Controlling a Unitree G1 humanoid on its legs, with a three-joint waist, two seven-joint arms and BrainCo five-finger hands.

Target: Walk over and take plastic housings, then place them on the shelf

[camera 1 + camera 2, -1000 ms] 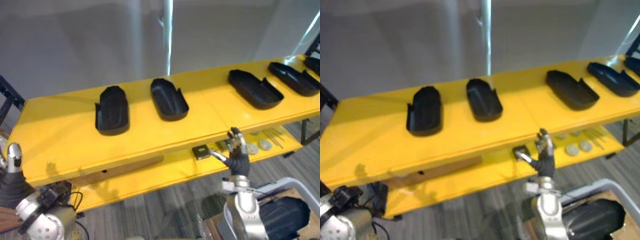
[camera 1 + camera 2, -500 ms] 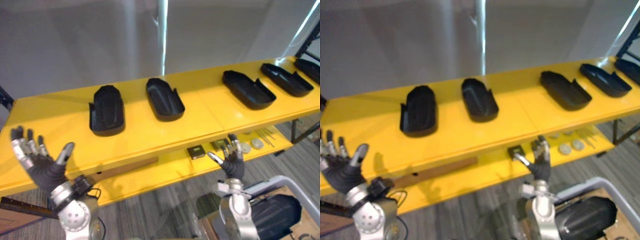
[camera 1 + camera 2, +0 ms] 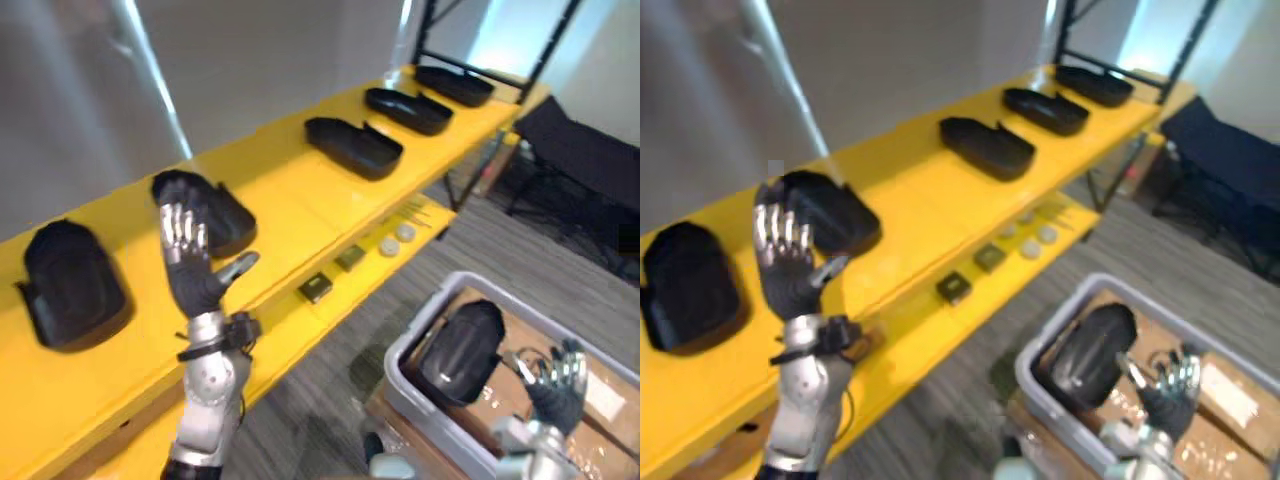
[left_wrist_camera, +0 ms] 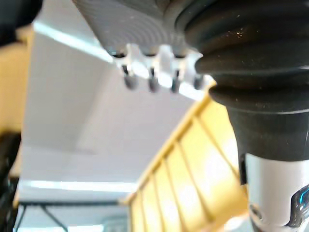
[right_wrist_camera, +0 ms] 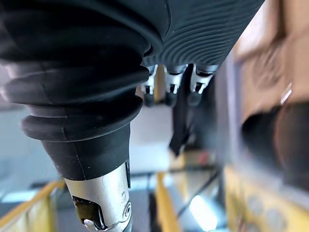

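The left hand (image 3: 195, 278) is raised upright on its forearm, fingers (image 3: 181, 228) straight and thumb splayed out to one side. The right hand (image 3: 556, 392) sits low, its fingers loosely spread.

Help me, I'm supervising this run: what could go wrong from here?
The left hand is raised, open, close before a dark housing on the yellow shelf; a swing might knock it off. The right hand, open, hovers by the grey bin; reaching for the housing inside might catch the rim.
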